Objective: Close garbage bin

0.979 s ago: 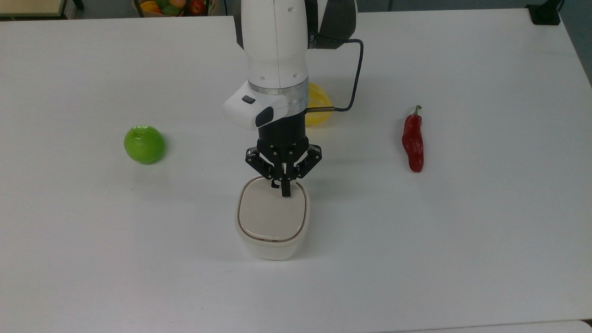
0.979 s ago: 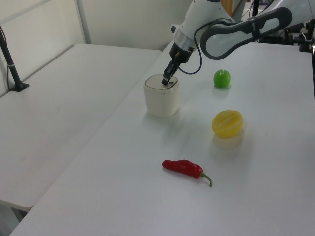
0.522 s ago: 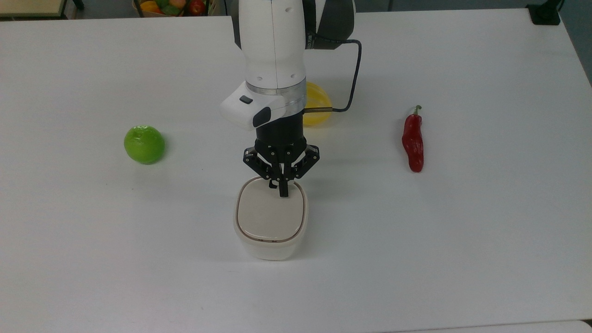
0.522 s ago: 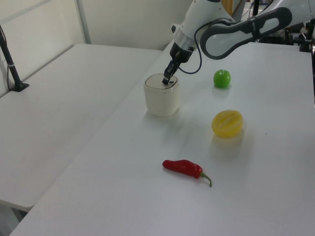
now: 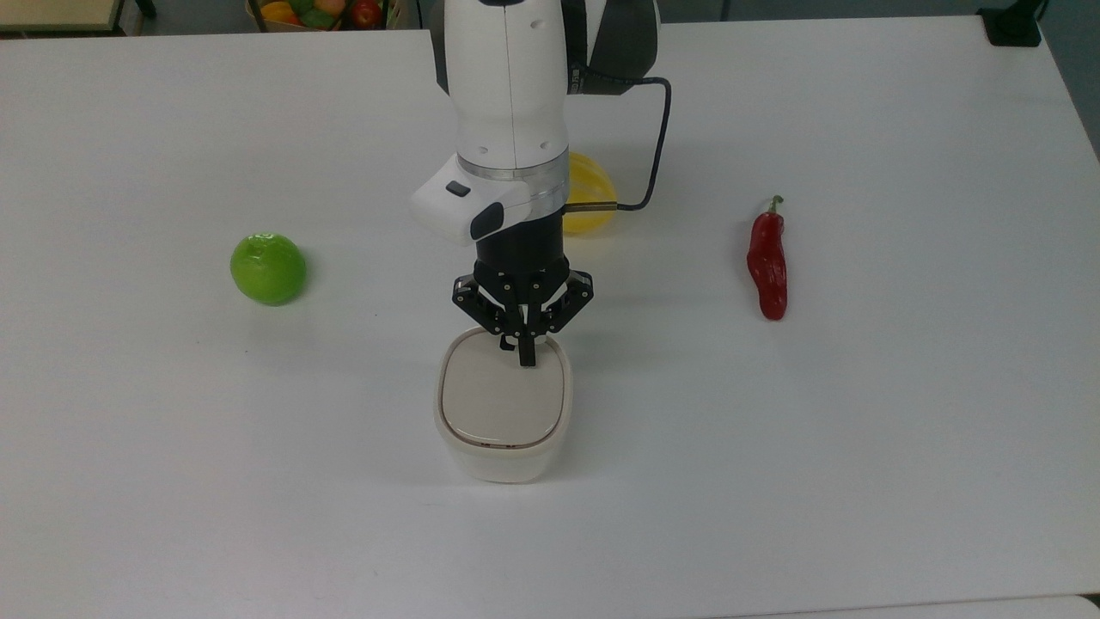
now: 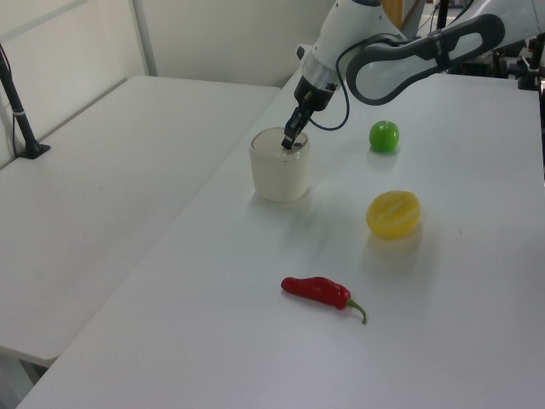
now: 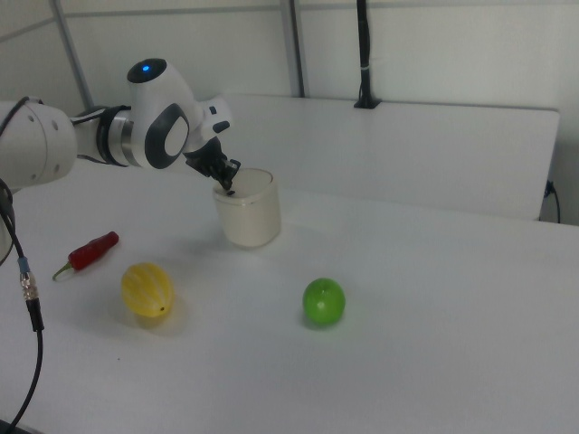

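The garbage bin (image 5: 503, 430) (image 6: 280, 170) (image 7: 248, 217) is a cream-white tub standing near the table's middle. Its beige lid (image 5: 505, 395) lies flat inside the rim. My gripper (image 5: 526, 357) (image 6: 289, 142) (image 7: 228, 188) is shut, its fingertips pressed together and touching the lid's edge nearest the arm, at the top view's upper side. Nothing is held between the fingers.
A green apple (image 5: 268, 268) (image 7: 324, 301) lies to the top view's left. A yellow melon (image 5: 587, 193) (image 6: 393, 214) sits behind the arm, partly hidden by it. A red chili pepper (image 5: 766, 262) (image 6: 322, 292) is at the top view's right. A fruit box (image 5: 322, 13) stands beyond the table.
The bin's lid has settled slightly lower and flatter in the rim. The gripper has barely moved, staying shut at the lid's near-arm edge.
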`<state>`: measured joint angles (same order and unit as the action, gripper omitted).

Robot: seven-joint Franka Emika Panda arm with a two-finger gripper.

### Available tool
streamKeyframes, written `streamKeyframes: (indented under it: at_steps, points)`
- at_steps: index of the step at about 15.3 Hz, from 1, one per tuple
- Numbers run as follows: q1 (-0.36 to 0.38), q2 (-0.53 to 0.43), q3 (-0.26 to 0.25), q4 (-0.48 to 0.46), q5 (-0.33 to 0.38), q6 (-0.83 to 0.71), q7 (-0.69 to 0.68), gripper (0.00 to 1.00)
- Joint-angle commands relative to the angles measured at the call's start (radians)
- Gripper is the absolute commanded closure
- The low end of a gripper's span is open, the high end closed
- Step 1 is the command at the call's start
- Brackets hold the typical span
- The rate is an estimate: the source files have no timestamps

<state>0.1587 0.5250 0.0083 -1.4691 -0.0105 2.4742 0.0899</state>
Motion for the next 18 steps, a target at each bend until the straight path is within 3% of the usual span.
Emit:
streamKeyframes:
  at_steps: [1,10,18]
  points:
    - [0.007,-0.002,-0.011,-0.048,-0.009,-0.023,-0.001,1.0]
    - [0.012,-0.011,-0.011,-0.045,-0.009,-0.024,0.005,1.0]
    - [0.005,-0.155,-0.011,-0.031,-0.006,-0.211,0.007,1.0]
